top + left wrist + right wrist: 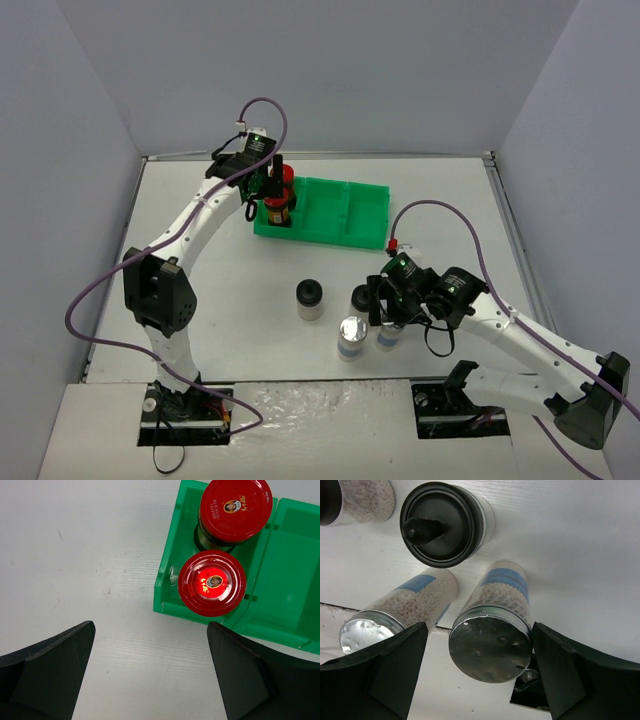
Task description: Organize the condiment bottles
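Two red-capped bottles (277, 208) (287, 178) stand in the left compartment of the green tray (345, 215). In the left wrist view they are the near one (212, 582) and the far one (235, 510). My left gripper (275, 195) (151, 625) hovers just over them, open, with nothing between its fingers. My right gripper (388, 322) (479, 625) is open around a silver-capped bottle (388, 335) (490, 640); the right finger is close to it and a gap shows on the left. The other silver-capped bottle (351, 338) (370, 630) stands beside it.
Two black-capped pale bottles (310, 298) (361, 298) stand on the table just beyond the silver-capped ones; the nearer one (442, 525) is straight ahead of my right fingers. The tray's middle and right compartments (285, 580) hold nothing. The table's front edge lies close in front of the silver-capped bottles.
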Robot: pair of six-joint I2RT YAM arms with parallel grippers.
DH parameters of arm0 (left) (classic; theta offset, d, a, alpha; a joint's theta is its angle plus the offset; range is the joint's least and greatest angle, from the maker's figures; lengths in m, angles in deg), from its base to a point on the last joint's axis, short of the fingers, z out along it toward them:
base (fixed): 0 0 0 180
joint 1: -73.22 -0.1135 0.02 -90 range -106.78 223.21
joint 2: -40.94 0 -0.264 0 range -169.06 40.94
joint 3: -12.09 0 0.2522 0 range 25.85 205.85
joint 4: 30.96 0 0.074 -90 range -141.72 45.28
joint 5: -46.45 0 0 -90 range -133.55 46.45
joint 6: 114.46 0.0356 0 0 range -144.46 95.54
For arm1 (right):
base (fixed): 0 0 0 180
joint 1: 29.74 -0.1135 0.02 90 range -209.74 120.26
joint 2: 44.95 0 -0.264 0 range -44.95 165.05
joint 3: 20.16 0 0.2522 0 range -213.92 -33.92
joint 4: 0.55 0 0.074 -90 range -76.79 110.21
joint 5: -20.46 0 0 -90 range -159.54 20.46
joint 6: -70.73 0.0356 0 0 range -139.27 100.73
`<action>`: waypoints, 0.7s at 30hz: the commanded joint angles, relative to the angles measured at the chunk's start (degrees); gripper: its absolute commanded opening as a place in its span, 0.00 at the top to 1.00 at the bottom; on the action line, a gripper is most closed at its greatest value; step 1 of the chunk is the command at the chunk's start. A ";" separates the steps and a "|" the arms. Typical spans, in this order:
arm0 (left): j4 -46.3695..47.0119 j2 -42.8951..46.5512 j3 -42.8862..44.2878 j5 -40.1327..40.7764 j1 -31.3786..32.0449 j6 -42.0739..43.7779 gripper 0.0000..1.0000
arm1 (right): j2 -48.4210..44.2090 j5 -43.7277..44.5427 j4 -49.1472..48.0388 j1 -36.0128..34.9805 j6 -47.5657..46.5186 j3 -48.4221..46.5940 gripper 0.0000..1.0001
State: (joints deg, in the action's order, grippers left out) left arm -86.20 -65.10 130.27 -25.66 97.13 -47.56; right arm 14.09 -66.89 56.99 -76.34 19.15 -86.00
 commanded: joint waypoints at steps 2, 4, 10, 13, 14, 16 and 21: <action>2.09 3.99 1.50 0.47 -0.81 0.86 0.07 | -0.32 5.74 1.99 -1.74 4.68 -1.99 0.19; 1.98 3.79 1.69 0.30 -0.89 0.89 0.07 | 0.02 6.84 3.42 -1.74 5.51 -2.27 0.23; 1.83 3.65 1.92 0.21 -1.17 1.05 0.07 | -1.02 8.51 6.01 -1.74 7.66 -1.59 0.28; 1.85 3.65 1.80 0.13 -1.44 1.13 0.07 | -2.05 8.33 6.58 -1.74 8.27 -1.00 0.30; 1.89 3.65 1.72 0.13 -1.48 1.13 0.07 | -2.33 8.12 6.58 -1.74 8.31 -0.80 0.31; 1.92 3.65 1.57 0.04 -1.59 1.12 0.07 | -2.53 7.80 6.58 -1.74 8.34 -0.57 0.33; 1.95 3.66 1.19 -0.14 -1.61 0.94 0.07 | -1.92 7.38 6.58 -1.83 7.96 -0.47 0.37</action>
State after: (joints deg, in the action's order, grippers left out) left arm -86.20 -65.10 130.27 -25.95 95.96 -47.18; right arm 11.98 -61.03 61.72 -77.84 26.19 -86.00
